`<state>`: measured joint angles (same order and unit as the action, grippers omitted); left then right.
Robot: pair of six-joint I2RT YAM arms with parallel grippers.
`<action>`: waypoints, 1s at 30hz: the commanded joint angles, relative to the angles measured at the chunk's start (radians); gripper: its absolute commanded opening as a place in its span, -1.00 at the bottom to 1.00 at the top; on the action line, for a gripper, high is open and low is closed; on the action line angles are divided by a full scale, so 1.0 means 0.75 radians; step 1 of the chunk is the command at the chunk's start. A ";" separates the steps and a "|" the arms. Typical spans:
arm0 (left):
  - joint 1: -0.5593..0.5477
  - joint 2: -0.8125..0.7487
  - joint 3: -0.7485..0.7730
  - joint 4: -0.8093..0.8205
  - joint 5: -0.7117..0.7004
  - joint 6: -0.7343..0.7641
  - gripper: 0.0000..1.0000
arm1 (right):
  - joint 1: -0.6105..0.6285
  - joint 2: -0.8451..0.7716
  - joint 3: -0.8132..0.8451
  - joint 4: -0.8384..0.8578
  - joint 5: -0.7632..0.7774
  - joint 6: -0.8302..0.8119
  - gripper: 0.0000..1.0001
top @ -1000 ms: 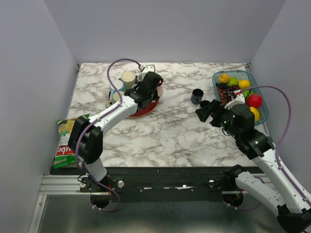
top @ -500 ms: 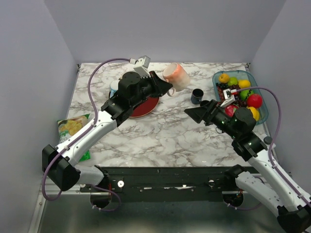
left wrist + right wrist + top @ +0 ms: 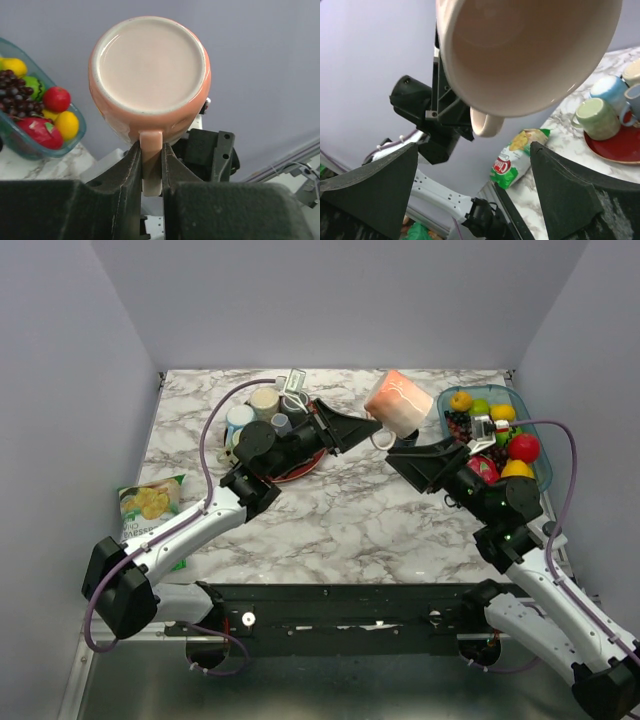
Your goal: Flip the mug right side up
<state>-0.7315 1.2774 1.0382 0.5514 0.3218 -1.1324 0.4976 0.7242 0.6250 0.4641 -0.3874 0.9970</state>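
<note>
The orange-pink mug (image 3: 398,400) hangs in the air over the table's back middle, tilted with its base up and its opening down toward the right arm. My left gripper (image 3: 374,427) is shut on the mug's handle (image 3: 151,165); the left wrist view shows the mug's base (image 3: 150,70). My right gripper (image 3: 398,462) is open and empty just below and right of the mug. The right wrist view looks into the mug's opening (image 3: 520,45), with the handle (image 3: 485,122) between and above its spread fingers (image 3: 370,185).
A red plate (image 3: 305,465) with several cups, such as a cream one (image 3: 264,400) and a blue one (image 3: 240,418), stands at the back left. A glass tray (image 3: 520,405) of fruit is at the right. A green chip bag (image 3: 145,505) lies at the left edge.
My left gripper has lifted the mug from the red plate and carried it up and right. My right gripper has risen and turned toward the mug's opening.
</note>
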 commanded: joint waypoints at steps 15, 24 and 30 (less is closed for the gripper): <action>-0.174 -0.032 -0.047 0.480 -0.186 -0.053 -1.00 | 0.022 0.061 0.003 0.304 0.112 0.084 0.50; -0.211 0.001 -0.073 0.496 -0.206 -0.038 -1.00 | 0.022 0.067 0.003 0.318 0.150 0.100 0.36; -0.221 -0.004 -0.077 0.498 -0.214 -0.004 -1.00 | 0.022 0.067 -0.009 0.298 0.179 0.100 -0.02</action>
<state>-0.8799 1.2896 0.9691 0.8101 0.1848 -1.1660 0.5098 0.7746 0.6247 0.6624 -0.2996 1.0744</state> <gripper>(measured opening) 0.231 0.572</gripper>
